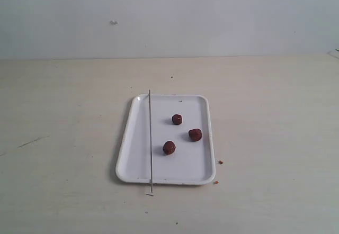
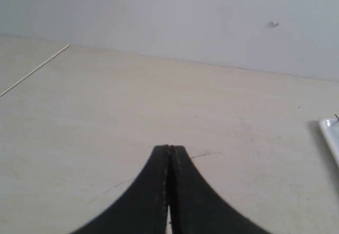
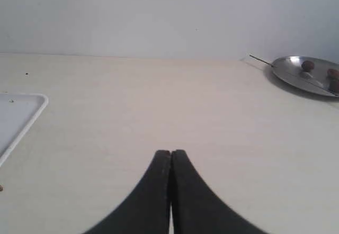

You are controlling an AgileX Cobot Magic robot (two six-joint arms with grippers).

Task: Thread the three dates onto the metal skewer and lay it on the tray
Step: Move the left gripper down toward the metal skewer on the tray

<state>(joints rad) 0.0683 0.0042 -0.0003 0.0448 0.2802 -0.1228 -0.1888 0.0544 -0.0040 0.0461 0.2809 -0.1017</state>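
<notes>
White and low-rimmed, the tray (image 1: pixel 135 154) sits near the middle of the pale, wood-grained tabletop (image 1: pixel 63 138), its long sides running away from the exterior camera. The metal skewer (image 1: pixel 150 138) lies lengthwise over the left part of the tray, roughly parallel to the left rim, with one end poking past the far rim and the other past the near rim onto the tabletop. The three dates lie loose on the tray floor to the right of the skewer, bare of it and apart from one another: one date (image 1: pixel 177 119) towards the far end, a second (image 1: pixel 195 134) close to the right rim, and a third (image 1: pixel 169 147) nearer the camera and nearest the skewer, though not touching it. A few reddish crumbs (image 1: pixel 220 162) lie on the tabletop just off the tray's near right corner. In its wrist view the left end effector (image 2: pixel 169 148) hangs over bare tabletop with its dark fingers pressed together on nothing, a corner of the tray (image 2: pixel 331 136) at the frame's edge. The right end effector (image 3: pixel 170 152) is likewise fully closed and empty, with a tray corner (image 3: pixel 24 118) to one side and, well apart on the other, a shiny metal plate (image 3: pixel 288 67) carrying small dark lumps (image 3: pixel 308 65).
</notes>
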